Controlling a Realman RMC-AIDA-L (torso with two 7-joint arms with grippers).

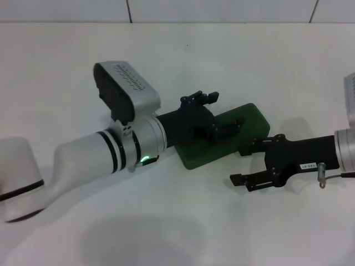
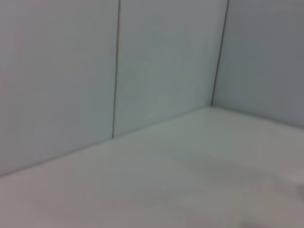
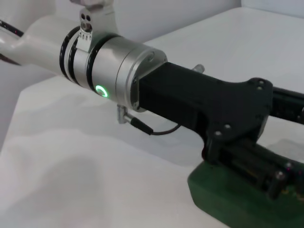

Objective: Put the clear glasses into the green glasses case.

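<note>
Head view: the green glasses case (image 1: 244, 124), dark green, oblong and round-cornered, is seen closed on the white desk (image 1: 183, 221). It is pressed under the left end effector (image 1: 230, 128), grip unclear. The right end effector (image 1: 245, 163) is held open, empty, just beside it.

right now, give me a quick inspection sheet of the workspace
surface: white table, bare where it shows
job's things: green glasses case lies closed near the middle; clear glasses not seen in any view
clutter: nothing seen
grippers: left gripper lies over the case lid; right gripper open, beside the case's near end, holding nothing
cables: thin black cable at the left wrist; another at the right wrist
surroundings: pale panelled walls behind the table
</note>
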